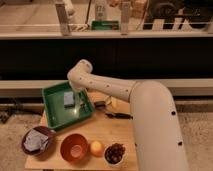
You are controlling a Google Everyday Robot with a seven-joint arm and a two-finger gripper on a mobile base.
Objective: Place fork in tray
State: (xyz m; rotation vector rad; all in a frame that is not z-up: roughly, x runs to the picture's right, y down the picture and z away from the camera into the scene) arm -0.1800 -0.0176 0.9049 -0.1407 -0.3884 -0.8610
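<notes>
Green plastic forms the tray (52, 117), which sits on the left rear part of the wooden desk (107, 132) with a grey-blue block (68, 99) inside it. The hand (78, 96) hangs low over the tray, just beside that block; whether it is open or closed cannot be told. A dark slim utensil (118, 115) lies on the desk right of the tray, apart from it. Along the front stand a dark bowl (36, 141), an orange bowl (75, 147), an orange fruit (96, 147) and a small bowl (115, 152).
</notes>
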